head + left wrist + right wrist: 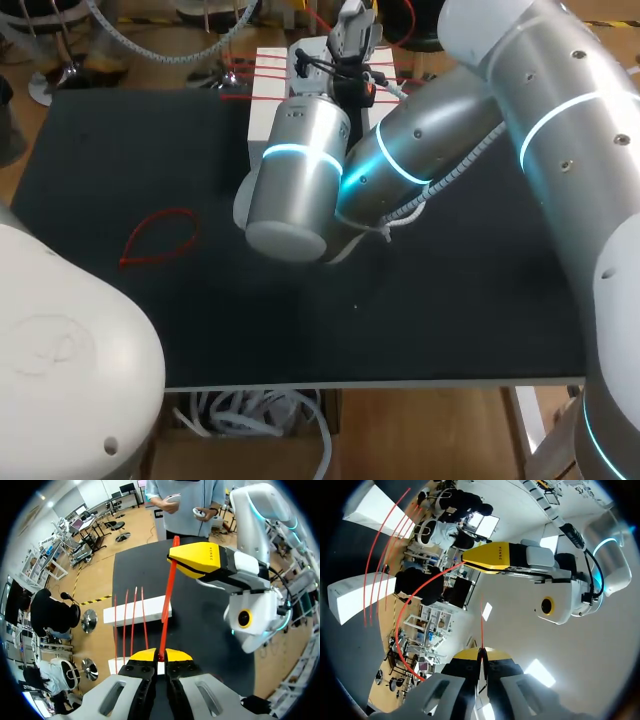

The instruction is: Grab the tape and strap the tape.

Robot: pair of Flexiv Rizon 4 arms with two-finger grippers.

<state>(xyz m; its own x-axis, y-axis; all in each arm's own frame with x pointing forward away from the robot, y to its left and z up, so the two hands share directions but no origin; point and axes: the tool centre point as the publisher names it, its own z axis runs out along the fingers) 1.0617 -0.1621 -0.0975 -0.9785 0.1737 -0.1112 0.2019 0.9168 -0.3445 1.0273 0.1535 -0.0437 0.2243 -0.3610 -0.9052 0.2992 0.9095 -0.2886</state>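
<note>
matte black tabletop (120, 150) is spanning the whole head view, with everything else sitting on or above it. the bulky silver-white right arm (560, 130) is coming in from the right side and reaching across to the far middle edge, while the white left arm (60, 350) is showing at the near left corner. two long white rectangular blocks (137, 616) are lying parallel at the far edge with a gap between them, and four thin red strips (125, 625) are running across both. the left gripper (160, 656) is clenched, its yellow tips pinching one end of a thin red plastic tape strip (169, 590). the right gripper (481, 655) is likewise pinched tight on the same tape near its other end, with a short tail sticking out past the fingers. the tape is hanging in the air between the two grippers, just beside the four strips, looking straight from the left wrist and bowed from the right wrist. a loose red tape loop (160, 240) is lying flat on the left part of the table, well apart from the blocks.
</note>
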